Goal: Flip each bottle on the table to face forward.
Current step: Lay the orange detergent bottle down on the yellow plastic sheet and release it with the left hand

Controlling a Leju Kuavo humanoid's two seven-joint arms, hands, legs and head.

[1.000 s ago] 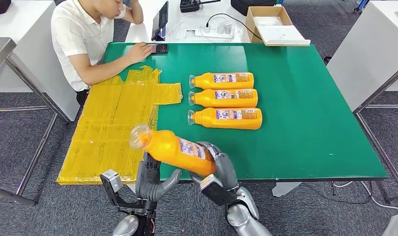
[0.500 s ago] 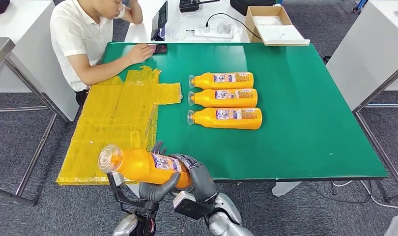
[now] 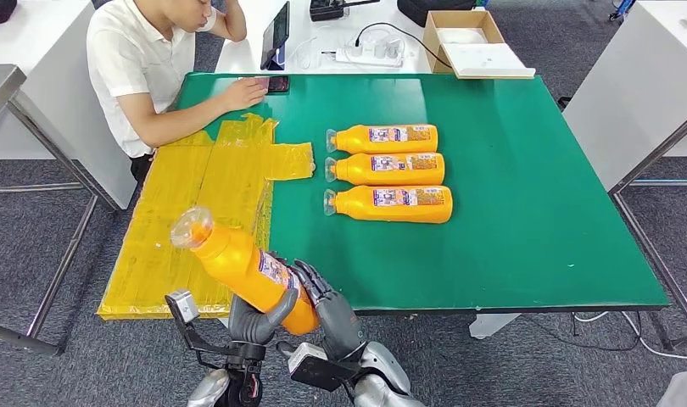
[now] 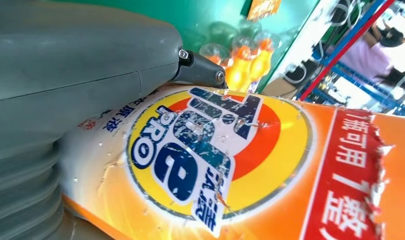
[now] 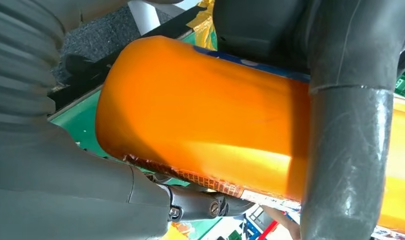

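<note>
We hold one orange bottle (image 3: 247,270) in the air with our left hand, just above the near edge of the green table (image 3: 535,212), towards its near-left corner. The bottle is tilted, with its cap pointing up and to the left, over the yellow plastic sheet (image 3: 196,203). Our left hand (image 3: 257,320) wraps the lower body from the left, and our right hand (image 3: 325,298) is opening to let go of the base on the right, so only the left is gripping it. In the left wrist view the printed label (image 4: 210,155) is turned to the camera.

Near the middle of the table three bottles (image 3: 388,171) lie side by side in a neat row with their labels up; we judge these as finished. What is left, as we see it, is to complete the turn of this fourth bottle and lay it down close to the row.
</note>
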